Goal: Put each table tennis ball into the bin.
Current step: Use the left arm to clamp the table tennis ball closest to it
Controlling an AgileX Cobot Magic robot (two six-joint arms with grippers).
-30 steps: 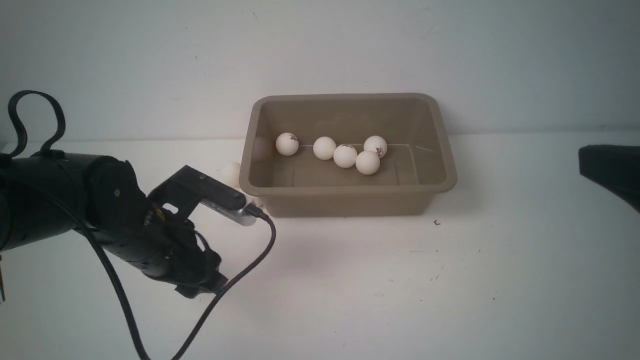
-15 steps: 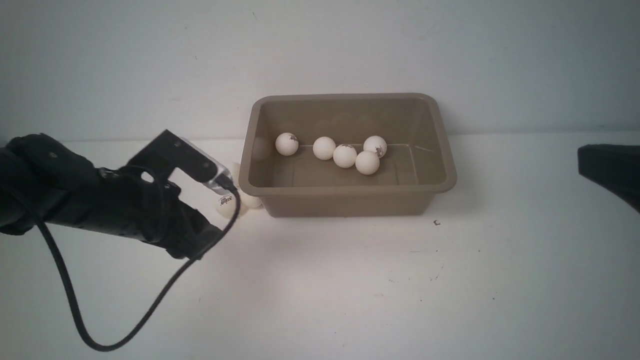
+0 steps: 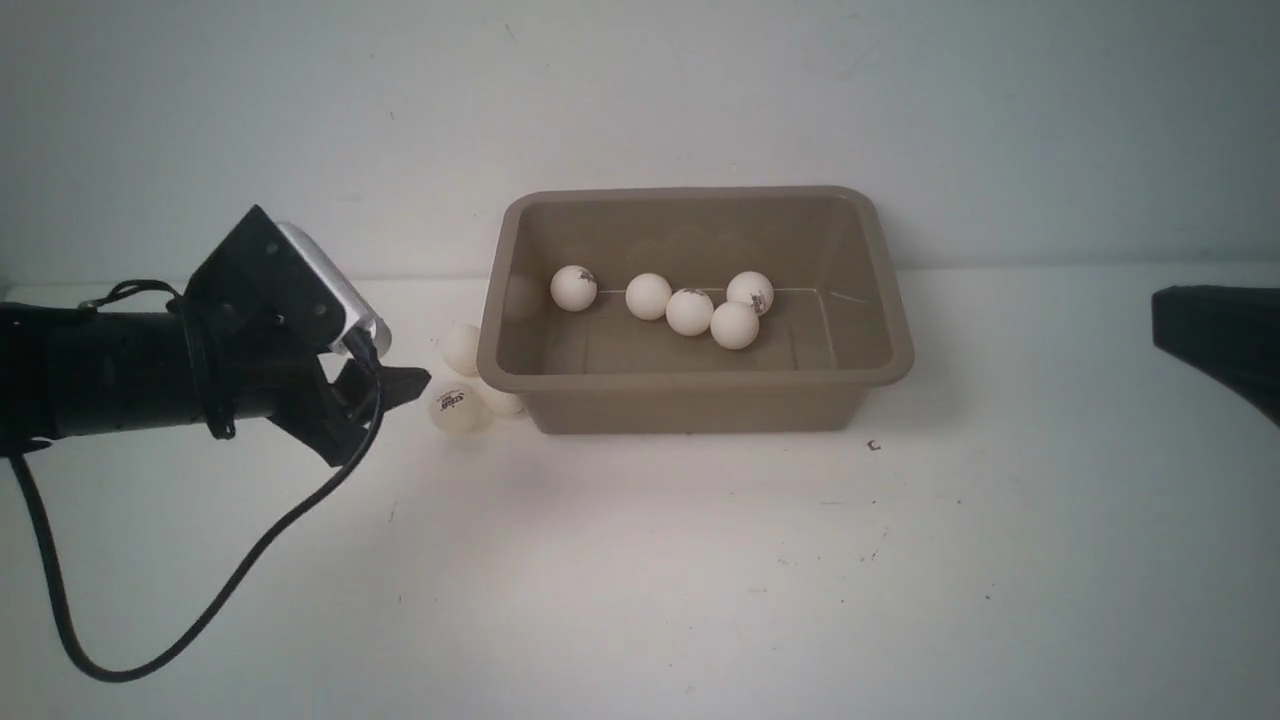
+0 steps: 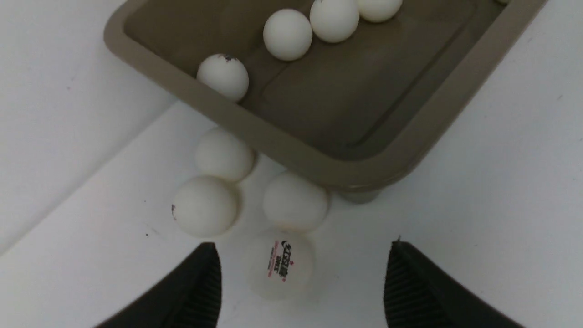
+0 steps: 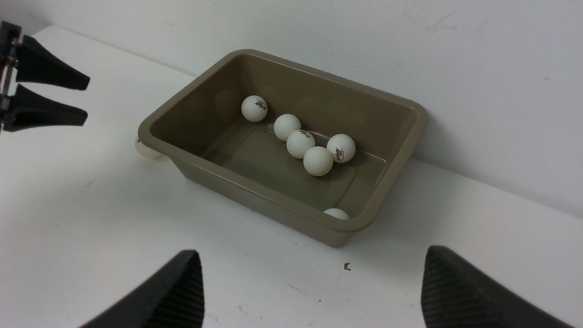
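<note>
Left pincer (image 4: pixel 303 248), jaws apart, hovered short of a printed ball (image 4: pixel 278 264), one of four loose beside the bin (image 4: pixel 291 154) near the worktop's (image 3: pixel 700 560) back edge; next likely needed: an approach, a centred squeeze, then a lift.

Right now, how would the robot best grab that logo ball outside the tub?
Grip the logo ball across its widest middle, a finger each side. Being round, any diameter works, but the bin and a neighbouring ball crowd its far side. Come from the side away from the bin, where the open left gripper is.
</note>
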